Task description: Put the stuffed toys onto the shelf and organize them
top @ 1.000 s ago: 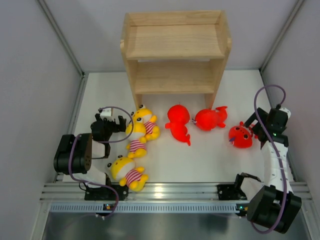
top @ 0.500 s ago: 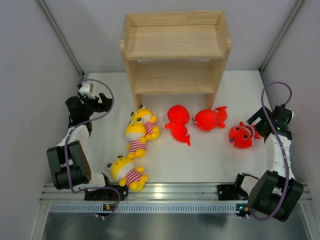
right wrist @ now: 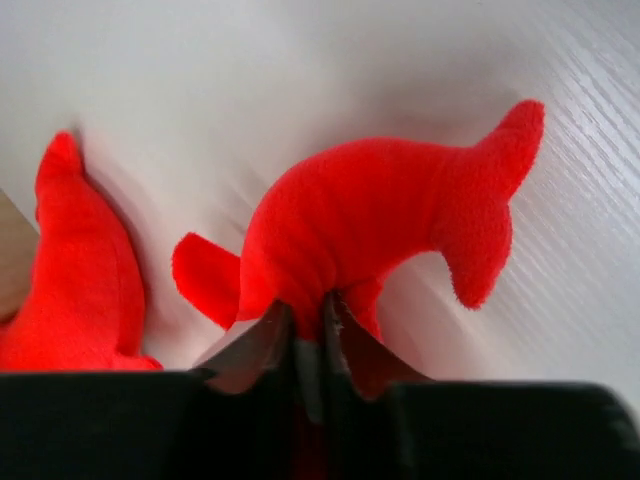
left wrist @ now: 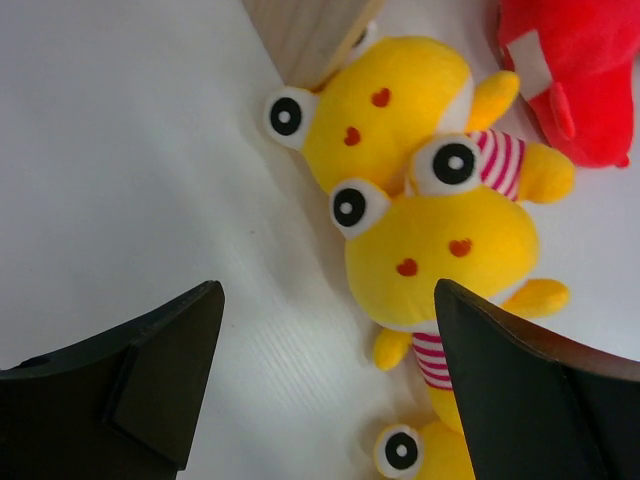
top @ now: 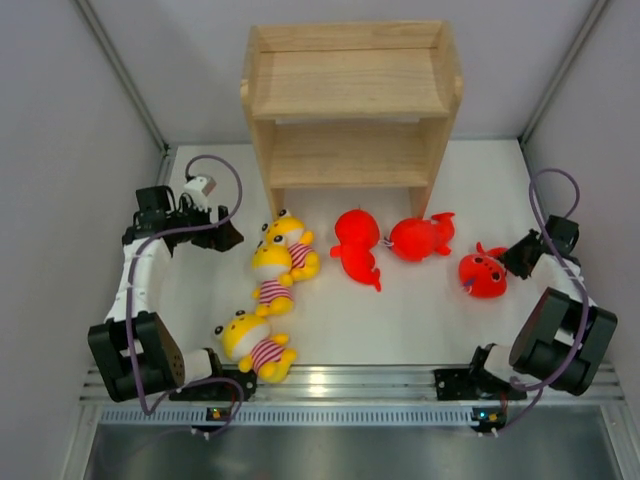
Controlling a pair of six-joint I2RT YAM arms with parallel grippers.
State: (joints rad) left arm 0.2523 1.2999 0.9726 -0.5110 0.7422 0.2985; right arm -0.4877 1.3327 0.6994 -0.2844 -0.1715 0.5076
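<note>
The wooden shelf (top: 350,110) stands at the back with both tiers bare. Three red sharks lie in front of it: one in the middle (top: 355,240), one beside it (top: 420,237) and one at the right (top: 482,275). My right gripper (top: 515,258) is shut on a fold of the right shark (right wrist: 380,220), pinched between its fingertips (right wrist: 310,315). Three yellow striped toys lie left of centre (top: 290,240), (top: 272,275), (top: 252,345). My left gripper (top: 222,235) hangs open just left of the upper two (left wrist: 390,120), (left wrist: 440,255), holding nothing (left wrist: 328,300).
Grey walls close in the table on the left, right and back. The shelf's front left foot (left wrist: 310,30) stands right beside the top yellow toy. A second red shark (right wrist: 80,280) lies close to the held one.
My right gripper has shut on the right shark, and its wrist has dropped lower. The left gripper has swung from the left wall toward the yellow toys, still open.
</note>
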